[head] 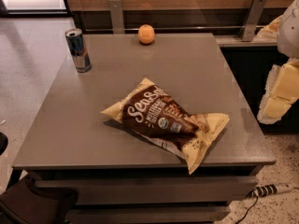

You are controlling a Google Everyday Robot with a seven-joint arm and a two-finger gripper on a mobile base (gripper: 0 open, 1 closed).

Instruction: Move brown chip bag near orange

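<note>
1. We see the gripper (282, 91) at the right side, beside the bench (84, 125); the edge cuts it off.
2. We cannot read the small words on the brown chip bag (159, 118).
3. The can's (78, 50) label is too blurry.

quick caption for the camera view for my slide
Brown chip bag at the front of the table, orange at its far edge, can far left, hand off to the right.
</note>
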